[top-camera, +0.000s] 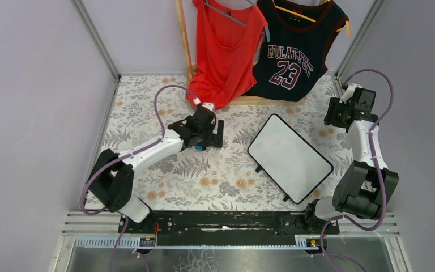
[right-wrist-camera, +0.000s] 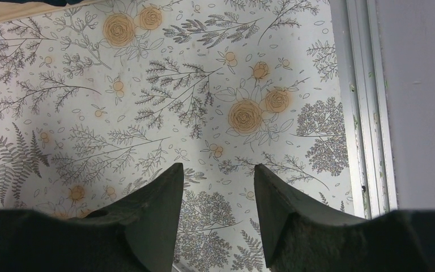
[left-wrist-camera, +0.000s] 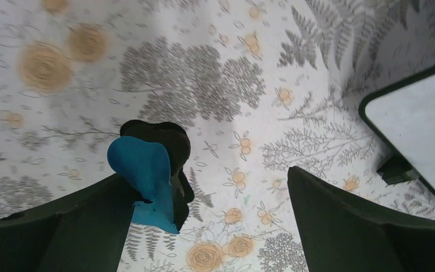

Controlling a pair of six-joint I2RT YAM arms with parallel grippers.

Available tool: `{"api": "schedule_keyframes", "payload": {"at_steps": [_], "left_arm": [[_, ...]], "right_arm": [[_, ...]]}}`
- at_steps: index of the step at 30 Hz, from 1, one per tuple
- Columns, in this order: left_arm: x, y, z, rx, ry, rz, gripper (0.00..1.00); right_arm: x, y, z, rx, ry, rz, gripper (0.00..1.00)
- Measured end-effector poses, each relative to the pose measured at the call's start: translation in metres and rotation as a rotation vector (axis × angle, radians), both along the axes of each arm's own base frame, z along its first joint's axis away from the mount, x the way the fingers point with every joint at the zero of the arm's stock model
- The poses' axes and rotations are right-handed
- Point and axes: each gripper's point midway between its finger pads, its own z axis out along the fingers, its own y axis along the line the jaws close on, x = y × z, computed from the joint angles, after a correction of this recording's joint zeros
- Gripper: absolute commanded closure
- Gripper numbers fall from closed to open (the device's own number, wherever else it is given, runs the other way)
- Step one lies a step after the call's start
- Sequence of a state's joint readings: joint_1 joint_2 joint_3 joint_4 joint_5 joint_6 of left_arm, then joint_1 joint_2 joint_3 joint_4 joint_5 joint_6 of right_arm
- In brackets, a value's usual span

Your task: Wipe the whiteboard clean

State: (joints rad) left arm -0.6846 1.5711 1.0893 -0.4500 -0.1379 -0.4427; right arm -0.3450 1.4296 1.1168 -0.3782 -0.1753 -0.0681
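Right of centre in the top view, the whiteboard is laid flat and skewed on the floral cloth, its face blank. Left of it, the left gripper is spread wide, with a blue eraser beside one finger, unclamped. At upper right, the right gripper is held partly open, gripping nothing.

There is one whiteboard and one small blue-and-black object on the tabletop. Two garments hang behind: one red top and one dark jersey. Two claws are in view: the left claw and the right claw.
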Motion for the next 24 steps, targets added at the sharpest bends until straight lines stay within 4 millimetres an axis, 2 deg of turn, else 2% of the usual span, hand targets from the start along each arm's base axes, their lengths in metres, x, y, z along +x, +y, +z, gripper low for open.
{"api": "schedule_keyframes", "payload": {"at_steps": [3,5,6,7,8,9,10,11,12,14,15,17,19,24], "left_arm": [[0.007,0.006,0.011,-0.021,-0.017,0.001,0.0],[0.005,-0.001,0.011,-0.032,0.007,-0.038,0.0],[0.002,-0.007,0.008,-0.024,0.02,-0.064,0.06],[-0.001,-0.013,0.004,-0.013,0.031,-0.09,0.21],[-0.007,-0.022,-0.002,-0.002,0.045,-0.124,0.47],[-0.015,-0.03,-0.007,0.007,0.062,-0.161,0.85],[-0.025,-0.037,-0.013,0.01,0.082,-0.203,0.98],[-0.033,-0.043,-0.017,0.015,0.098,-0.239,0.71],[-0.039,-0.046,-0.019,0.028,0.106,-0.267,0.3],[-0.044,-0.045,-0.023,0.056,0.109,-0.282,0.04],[-0.043,-0.042,-0.025,0.067,0.116,-0.272,0.01],[-0.043,-0.037,-0.028,0.078,0.124,-0.265,0.15],[-0.044,-0.032,-0.03,0.082,0.13,-0.256,0.06],[-0.05,-0.028,-0.027,0.078,0.125,-0.258,0.1]], "right_arm": [[0.0,0.0,-0.001,0.002,0.001,0.001,0.45],[0.0,0.001,-0.001,0.002,0.001,0.002,0.45],[0.0,0.001,-0.001,0.002,0.0,0.002,0.45],[0.0,0.001,0.0,0.002,0.0,0.002,0.45],[0.0,0.0,0.0,0.002,-0.001,0.002,0.45],[0.0,0.0,0.0,0.002,-0.001,0.002,0.45],[0.0,0.0,0.0,0.001,-0.001,0.002,0.45],[0.0,0.0,0.0,0.001,-0.001,0.002,0.45],[0.0,0.0,0.0,0.001,-0.002,0.002,0.45],[0.0,0.0,0.001,0.0,-0.004,0.002,0.45],[0.0,0.0,0.001,0.0,-0.005,0.002,0.45],[-0.001,0.001,0.001,-0.001,-0.006,0.002,0.45],[-0.001,0.001,0.001,-0.001,-0.006,0.003,0.45],[-0.001,0.001,0.001,-0.002,-0.005,0.004,0.45]]}}
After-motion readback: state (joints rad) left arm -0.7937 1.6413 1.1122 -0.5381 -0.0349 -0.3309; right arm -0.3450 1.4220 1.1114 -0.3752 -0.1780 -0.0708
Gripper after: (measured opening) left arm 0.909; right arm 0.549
